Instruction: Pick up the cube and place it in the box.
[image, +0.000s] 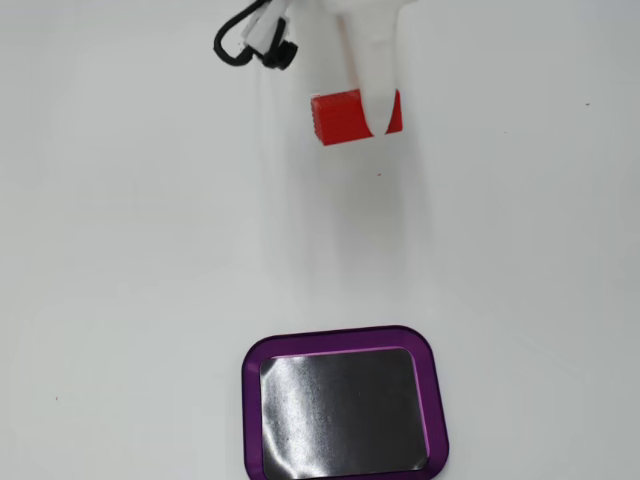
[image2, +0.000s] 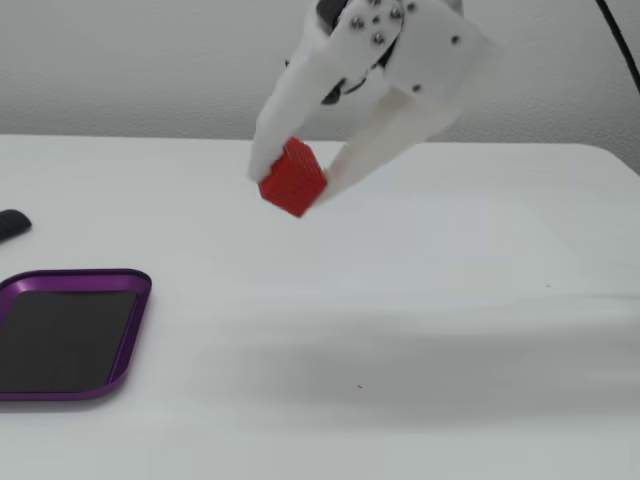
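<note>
Red cube (image2: 293, 177) tilted, held above the table; purple-rimmed box (image: 254, 357) lies empty, well apart.

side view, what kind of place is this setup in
Probably a plain tabletop robot test bench: a bare white table against a textured white wall, with only a white printed gripper holding a red cube and a purple-rimmed tray.

A plain white table (image: 120, 250) is carrying very little. The box (image: 254, 400) is lying flat on it, its purple rim framing a glossy dark floor; in a fixed view it is sitting at the bottom edge, in the other at the left edge (image2: 125, 335). A small dark object (image2: 12, 224) is lying on the table behind it, cut by the frame.
</note>
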